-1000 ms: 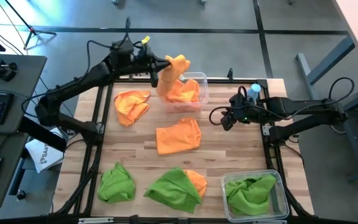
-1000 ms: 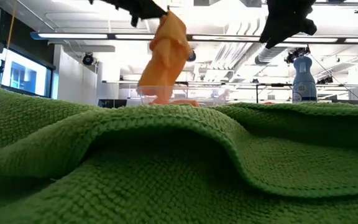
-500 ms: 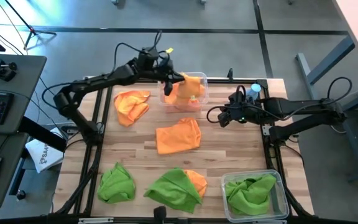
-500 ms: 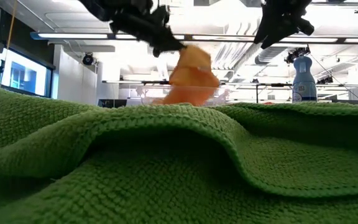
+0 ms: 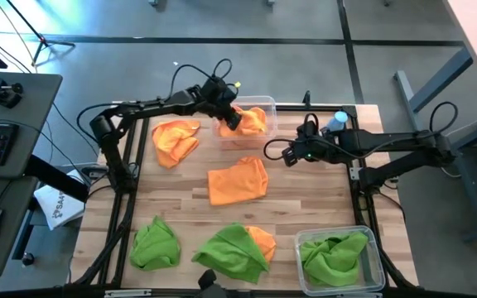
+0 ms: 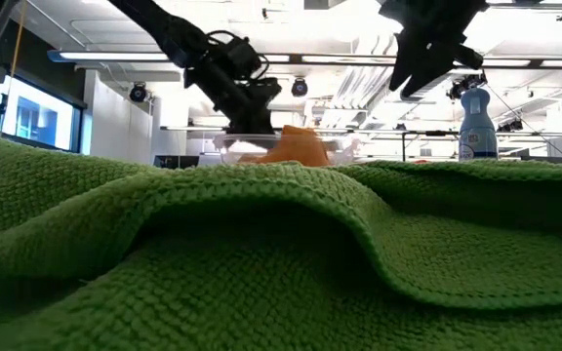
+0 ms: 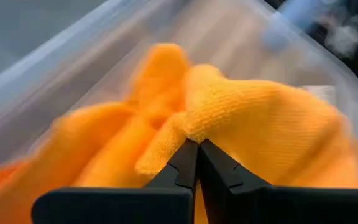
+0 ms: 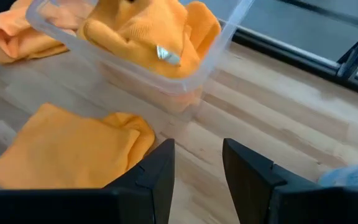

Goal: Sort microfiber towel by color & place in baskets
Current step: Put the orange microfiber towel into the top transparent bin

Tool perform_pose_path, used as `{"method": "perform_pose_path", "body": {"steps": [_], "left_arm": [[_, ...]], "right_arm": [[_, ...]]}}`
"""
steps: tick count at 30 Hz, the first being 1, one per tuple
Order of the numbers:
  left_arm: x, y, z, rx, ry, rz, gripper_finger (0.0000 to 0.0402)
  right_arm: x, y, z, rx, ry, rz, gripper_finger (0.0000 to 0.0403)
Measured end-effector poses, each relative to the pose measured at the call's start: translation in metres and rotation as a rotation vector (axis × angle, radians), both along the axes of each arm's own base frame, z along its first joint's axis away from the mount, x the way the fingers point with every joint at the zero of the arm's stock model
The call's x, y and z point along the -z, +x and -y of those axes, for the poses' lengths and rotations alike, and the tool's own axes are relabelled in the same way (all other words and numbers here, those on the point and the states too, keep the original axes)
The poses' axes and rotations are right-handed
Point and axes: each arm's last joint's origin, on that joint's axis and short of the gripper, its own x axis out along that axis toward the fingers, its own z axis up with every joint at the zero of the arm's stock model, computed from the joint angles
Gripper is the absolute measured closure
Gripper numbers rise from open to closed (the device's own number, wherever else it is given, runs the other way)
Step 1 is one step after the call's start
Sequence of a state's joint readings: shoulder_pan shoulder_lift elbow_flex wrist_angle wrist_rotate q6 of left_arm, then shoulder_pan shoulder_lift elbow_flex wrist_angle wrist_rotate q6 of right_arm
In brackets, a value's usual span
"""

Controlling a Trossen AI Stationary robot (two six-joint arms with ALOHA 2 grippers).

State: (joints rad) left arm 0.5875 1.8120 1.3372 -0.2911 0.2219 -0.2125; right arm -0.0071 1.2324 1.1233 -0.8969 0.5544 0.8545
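The far clear basket (image 5: 272,126) holds orange towels. My left gripper (image 5: 232,118) reaches into it, shut on an orange towel (image 7: 253,118) that rests in the basket on the others. My right gripper (image 5: 289,155) hovers open over bare wood just right of that basket, touching nothing; its wrist view shows the basket (image 8: 135,71) ahead. On the table lie two more orange towels (image 5: 175,139) (image 5: 237,180), a green one (image 5: 156,244) and a green one covering an orange one (image 5: 232,252). The near right basket (image 5: 379,248) holds green towel. My left gripper pinches a raised fold of the orange towel (image 7: 188,127) between its two fingers. It comes in slanting down from the table's left side. The towel lies bunched in the far basket, slack, on the other orange cloth there.
A clear bottle with a blue cap (image 5: 335,122) stands at the far right edge, close behind my right arm. In the low view a green towel (image 6: 281,263) fills the foreground. Bare wood shows between the far basket and the middle orange towel.
My left gripper has moved right and down into the far basket, still shut. The orange towel, which hung below it above the basket's left edge, now lies bunched inside. My right gripper has drifted slightly left toward the basket.
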Motion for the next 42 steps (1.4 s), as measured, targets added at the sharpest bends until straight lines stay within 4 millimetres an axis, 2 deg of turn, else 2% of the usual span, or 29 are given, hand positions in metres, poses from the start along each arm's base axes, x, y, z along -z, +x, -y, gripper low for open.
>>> {"method": "perform_pose_path", "body": {"steps": [9,13,16,19,30,34,38,42], "left_arm": [[0.023,0.008,0.001,-0.034,-0.086,-0.027,0.0401],[0.004,0.011,0.000,-0.023,-0.060,0.072,0.0401],[0.012,0.012,0.004,-0.008,-0.073,0.044,0.0401],[0.004,0.014,0.009,0.028,-0.042,0.067,0.0397],[-0.003,0.015,0.013,0.062,-0.019,0.092,0.0296],[-0.007,0.013,0.014,0.039,-0.034,0.101,0.0283],[-0.021,0.008,0.014,0.001,-0.014,0.092,0.0285],[-0.047,-0.001,0.018,-0.069,0.057,0.096,0.0288]], "right_arm": [[0.000,0.000,0.000,0.021,0.028,0.025,0.0274],[0.000,0.000,0.000,0.022,0.028,0.025,0.0274],[0.000,0.000,0.000,0.021,0.028,0.025,0.0274],[0.000,0.000,0.000,0.021,0.028,0.025,0.0274],[0.000,0.000,0.000,0.019,0.026,0.024,0.0274],[0.000,0.000,0.000,0.019,0.026,0.024,0.0274],[0.000,0.000,-0.001,0.006,0.021,0.015,0.0274],[0.000,0.001,-0.002,-0.050,0.033,-0.009,0.0274]]}}
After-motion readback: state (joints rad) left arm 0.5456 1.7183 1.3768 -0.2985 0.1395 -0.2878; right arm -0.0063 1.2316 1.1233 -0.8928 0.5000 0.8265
